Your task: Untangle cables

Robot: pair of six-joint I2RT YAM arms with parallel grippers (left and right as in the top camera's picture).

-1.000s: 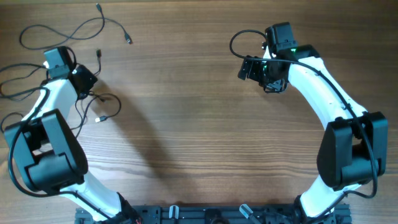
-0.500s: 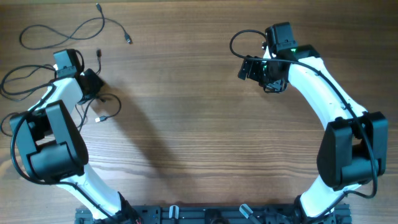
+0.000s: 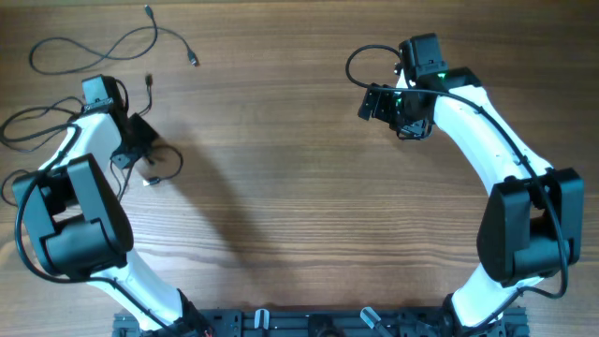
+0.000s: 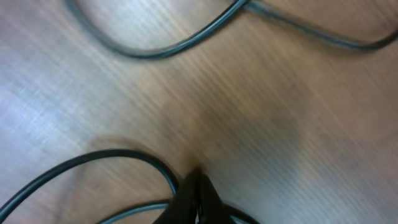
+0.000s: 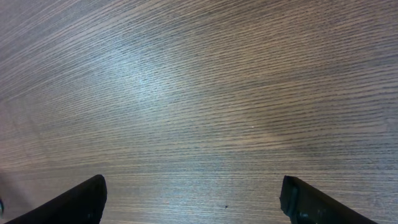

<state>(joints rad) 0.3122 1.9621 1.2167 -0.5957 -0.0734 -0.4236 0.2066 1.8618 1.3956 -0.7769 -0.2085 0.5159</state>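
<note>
Cables, thin dark grey-black cords [image 4: 149, 55], sprawl looped at upper left of the wooden table [image 3: 299, 187]: light, limp, slippery; pinch near silvery plugs [image 3: 194, 61]. Left hand [image 4: 198, 180] closed, apparently pinching one strand; right hand [image 5: 193, 199] open, empty.

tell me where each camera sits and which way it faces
overhead: fixed above the table, facing straight down; both arms, left tool, right tool, cables.
left wrist: behind the left tool, close over the table; tool shut, pinching a cable.
right wrist: behind the right tool, facing the table; open tool tips at lower corners.
shared: overhead and left wrist both show cables.
</note>
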